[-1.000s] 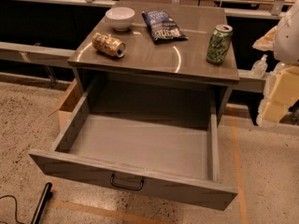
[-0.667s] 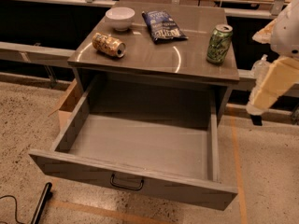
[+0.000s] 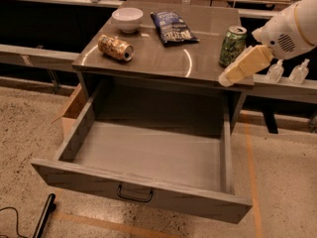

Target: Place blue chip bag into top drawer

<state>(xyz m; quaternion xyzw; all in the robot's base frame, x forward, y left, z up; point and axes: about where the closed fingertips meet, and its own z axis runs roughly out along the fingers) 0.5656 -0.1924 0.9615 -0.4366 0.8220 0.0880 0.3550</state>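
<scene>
Four things are sitting on the cabinet top (image 3: pixel 163 58): blue chip bag (image 3: pixel 173 28), white lettering unreadable, at twelve o'clock; bowl (image 3: pixel 127 19) at eleven; gold can (image 3: pixel 115 47) at ten; green can (image 3: pixel 233 45) at two. The top drawer (image 3: pixel 148 152) is standing open at six. The gripper (image 3: pixel 245 66) is hovering at three; wide open.

The arm (image 3: pixel 292 26) is cut off by the right edge. Its gripper (image 3: pixel 228 76) covers part of the counter (image 3: pixel 158 58) near the front right corner. The lettering on the bag (image 3: pixel 173 28) is too blurred to read. A box (image 3: pixel 74 108) is half hidden behind the drawer (image 3: pixel 99 180).
</scene>
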